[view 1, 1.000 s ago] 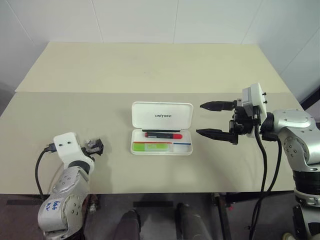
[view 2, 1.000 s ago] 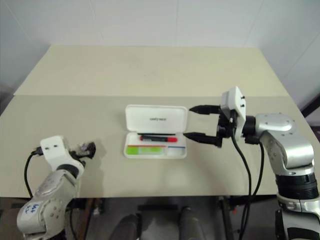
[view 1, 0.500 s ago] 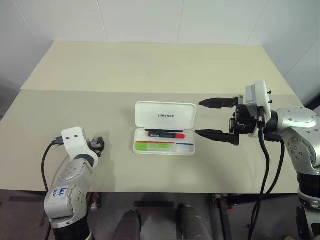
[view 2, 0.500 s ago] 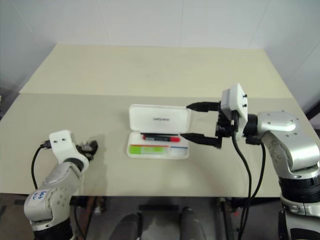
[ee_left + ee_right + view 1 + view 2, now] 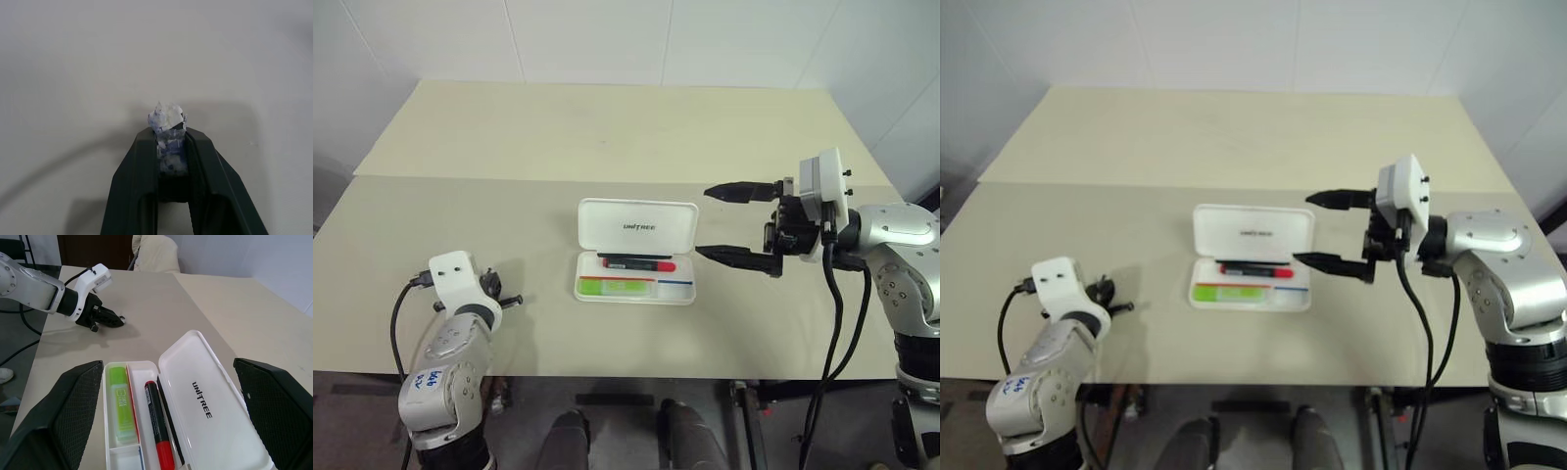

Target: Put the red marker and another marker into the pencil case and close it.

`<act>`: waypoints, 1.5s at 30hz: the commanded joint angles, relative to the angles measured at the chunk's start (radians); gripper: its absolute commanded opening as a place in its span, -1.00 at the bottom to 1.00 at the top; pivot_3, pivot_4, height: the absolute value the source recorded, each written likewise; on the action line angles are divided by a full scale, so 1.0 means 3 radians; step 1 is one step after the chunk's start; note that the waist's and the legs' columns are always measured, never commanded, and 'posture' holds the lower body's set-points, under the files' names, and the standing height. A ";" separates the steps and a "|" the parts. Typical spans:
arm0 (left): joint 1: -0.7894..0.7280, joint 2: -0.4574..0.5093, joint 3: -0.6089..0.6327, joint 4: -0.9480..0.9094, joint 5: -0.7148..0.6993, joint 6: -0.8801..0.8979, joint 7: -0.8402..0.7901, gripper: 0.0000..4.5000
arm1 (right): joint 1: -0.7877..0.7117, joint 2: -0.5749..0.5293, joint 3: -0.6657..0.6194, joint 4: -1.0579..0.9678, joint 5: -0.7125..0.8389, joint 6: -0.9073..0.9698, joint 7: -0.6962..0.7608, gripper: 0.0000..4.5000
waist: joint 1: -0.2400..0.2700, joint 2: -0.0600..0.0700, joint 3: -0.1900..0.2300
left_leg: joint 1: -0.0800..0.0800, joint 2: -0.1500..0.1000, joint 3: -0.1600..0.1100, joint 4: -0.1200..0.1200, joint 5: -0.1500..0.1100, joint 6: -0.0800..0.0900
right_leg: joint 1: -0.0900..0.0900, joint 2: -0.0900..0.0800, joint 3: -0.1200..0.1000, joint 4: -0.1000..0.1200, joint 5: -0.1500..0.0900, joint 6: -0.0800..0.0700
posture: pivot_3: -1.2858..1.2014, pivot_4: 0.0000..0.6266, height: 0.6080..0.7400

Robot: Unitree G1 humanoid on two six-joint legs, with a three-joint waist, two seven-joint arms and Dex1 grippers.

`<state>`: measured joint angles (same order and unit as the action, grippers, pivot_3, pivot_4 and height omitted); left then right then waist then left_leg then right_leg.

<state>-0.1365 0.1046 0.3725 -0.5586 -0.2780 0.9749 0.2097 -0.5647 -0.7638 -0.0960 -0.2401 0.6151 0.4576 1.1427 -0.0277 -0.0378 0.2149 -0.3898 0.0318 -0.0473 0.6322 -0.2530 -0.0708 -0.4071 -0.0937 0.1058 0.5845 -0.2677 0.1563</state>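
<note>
walls [image 5: 587, 39] — white panels | table [image 5: 607, 137] — beige, seamed | floor [image 5: 626, 411] — dark

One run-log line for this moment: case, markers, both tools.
pencil case: lid open | red marker and green highlighter: inside | right tool: open beside lid | left tool: nearly shut, away from case

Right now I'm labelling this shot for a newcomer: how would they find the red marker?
Start at the beige table and find the open white pencil case at its middle. In the tray, the red marker lies just under the raised lid. It is slim and black with a red cap, unlike the stubby green highlighter beside it.
</note>
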 commanded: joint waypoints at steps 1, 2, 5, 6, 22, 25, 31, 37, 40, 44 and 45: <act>-0.0123 0.0087 -0.0049 -0.0032 -0.0063 -0.0510 -0.0305 -0.85 | -0.0042 0.0014 -0.0063 0.0013 -0.0012 -0.0120 -0.0009 1.00 | -0.0001 0.0000 0.0000 | 0.0000 0.0000 0.0000 0.0000 0.0000 0.0000 | 0.0000 0.0000 0.0000 0.0000 0.0000 0.0000 | 0.03 -0.52 1.00; -0.0170 0.0106 -0.0024 -0.0010 -0.0130 -0.0644 -0.0429 -0.85 | -0.0033 0.0011 -0.0071 0.0038 -0.0022 -0.0134 -0.0011 1.00 | -0.0002 0.0000 0.0000 | 0.0000 0.0000 0.0000 0.0000 0.0000 0.0000 | 0.0000 0.0000 0.0000 -0.0001 0.0000 0.0000 | 0.03 -0.52 1.00; -0.0265 0.0219 -0.0013 0.0069 -0.0228 -0.0979 -0.0743 -0.85 | 0.0013 -0.0017 -0.0106 0.0095 -0.0039 -0.0165 0.0001 1.00 | -0.0002 0.0000 0.0000 | -0.0001 0.0000 0.0000 -0.0003 0.0000 0.0000 | 0.0000 0.0000 0.0000 -0.0003 0.0000 -0.0001 | 0.03 -0.52 1.00; -0.0316 0.0282 -0.0023 0.0098 -0.0284 -0.1083 -0.0897 -0.85 | 0.0046 -0.0036 -0.0125 0.0099 -0.0043 -0.0173 0.0009 1.00 | -0.0002 0.0000 0.0000 | -0.0001 0.0000 0.0001 -0.0003 0.0000 0.0000 | 0.0000 0.0000 0.0000 -0.0003 0.0000 0.0000 | 0.03 -0.52 1.00; -0.0725 0.1283 -0.0879 0.0438 -0.0796 -0.2040 -0.3279 -0.85 | 0.0544 -0.0216 -0.0559 -0.0214 0.0020 -0.0113 -0.0250 1.00 | -0.0004 0.0001 0.0001 | -0.0003 0.0001 0.0002 -0.0009 -0.0002 0.0000 | -0.0005 0.0000 0.0000 -0.0001 0.0002 0.0002 | 0.03 -0.52 1.00; -0.0868 0.1367 -0.1093 0.0478 -0.0820 -0.1915 -0.3478 -0.85 | 0.0686 -0.0249 -0.0683 -0.0329 0.0057 -0.0071 -0.0333 1.00 | -0.0002 0.0001 0.0001 | -0.0003 0.0001 0.0001 -0.0008 -0.0001 0.0001 | -0.0005 0.0000 0.0000 0.0001 0.0002 0.0003 | 0.03 -0.52 1.00; -0.1292 0.1373 -0.1563 0.0912 -0.0745 -0.1672 -0.3813 -0.85 | 0.0961 -0.0289 -0.0907 -0.0571 0.0138 0.0033 -0.0479 1.00 | -0.0003 0.0001 0.0001 | -0.0003 0.0001 0.0002 -0.0005 0.0000 0.0003 | -0.0003 0.0000 0.0000 0.0000 0.0002 0.0003 | 0.03 -0.52 1.00; -0.1498 0.1401 -0.1943 0.1326 -0.0493 -0.1693 -0.4082 -0.85 | 0.1174 -0.0331 -0.1108 -0.0785 0.0215 0.0140 -0.0605 1.00 | -0.0011 0.0002 0.0001 | -0.0002 0.0001 0.0002 -0.0008 0.0000 0.0004 | -0.0005 0.0001 0.0001 0.0001 0.0002 0.0004 | 0.03 -0.52 1.00; -0.1542 0.1368 -0.2065 0.1440 -0.0428 -0.1661 -0.4145 -0.85 | 0.1298 -0.0349 -0.1191 -0.0896 0.0269 0.0190 -0.0648 1.00 | -0.0004 0.0002 0.0001 | -0.0003 0.0001 0.0001 -0.0008 0.0000 0.0004 | -0.0005 0.0000 0.0001 0.0002 0.0002 0.0004 | 0.03 -0.52 1.00; -0.1644 0.1135 -0.2355 0.1629 -0.0207 -0.1725 -0.4127 -0.85 | 0.1639 -0.0355 -0.1297 -0.1164 0.0401 0.0326 -0.0665 1.00 | 0.0018 0.0001 0.0001 | -0.0005 0.0000 0.0001 -0.0007 0.0000 0.0004 | -0.0004 0.0000 0.0001 0.0000 0.0001 0.0003 | 0.03 -0.52 1.00; -0.1662 0.1098 -0.2404 0.1661 -0.0155 -0.1753 -0.4137 -0.85 | 0.1711 -0.0352 -0.1299 -0.1220 0.0436 0.0354 -0.0664 1.00 | 0.0017 0.0001 0.0001 | -0.0005 0.0000 0.0000 -0.0007 0.0000 0.0004 | -0.0003 0.0000 0.0001 0.0000 0.0002 0.0003 | 0.03 -0.52 1.00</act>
<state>-0.6103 0.4475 -0.3233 -0.0585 -0.3494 0.4758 -1.0262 -0.0695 -0.8546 -0.4475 -0.5519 0.7121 0.5513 0.9476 -0.0226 -0.0375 0.2153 -0.3914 0.0317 -0.0474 0.6306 -0.2529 -0.0696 -0.4081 -0.0936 0.1061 0.5844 -0.2672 0.1573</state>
